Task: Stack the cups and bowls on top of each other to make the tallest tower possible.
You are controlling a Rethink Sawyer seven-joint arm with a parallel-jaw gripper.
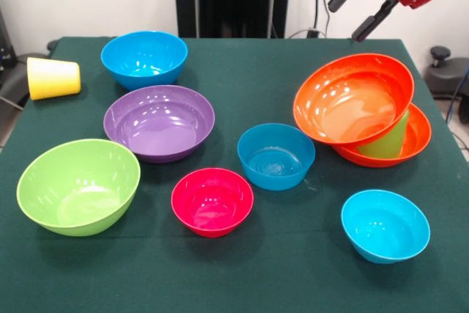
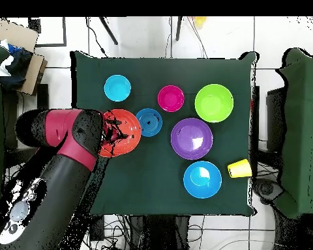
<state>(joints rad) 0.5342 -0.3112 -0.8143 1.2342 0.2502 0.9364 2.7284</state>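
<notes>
**Open gripper above a tilted orange pile**

The green table (image 1: pixel 293 254) carries every piece. Largest are two orange bowls (image 1: pixel 353 98) at the front view's right: the upper one leans steeply on a light green cup (image 1: pixel 388 141) standing in the lower one. The purple bowl (image 1: pixel 159 122) and lime green bowl (image 1: pixel 78 186) sit apart at left. Two blue bowls (image 1: pixel 143 58) stand singly, the second (image 1: pixel 275 155) just beside the pile. The cyan bowl (image 1: pixel 385 225) and pink-red bowl (image 1: pixel 212 201) sit nearest the camera. The yellow cup (image 1: pixel 53 78) lies tipped at the table's edge. The gripper (image 1: pixel 356 9) hangs empty above the pile, its fingers spread apart.
</notes>
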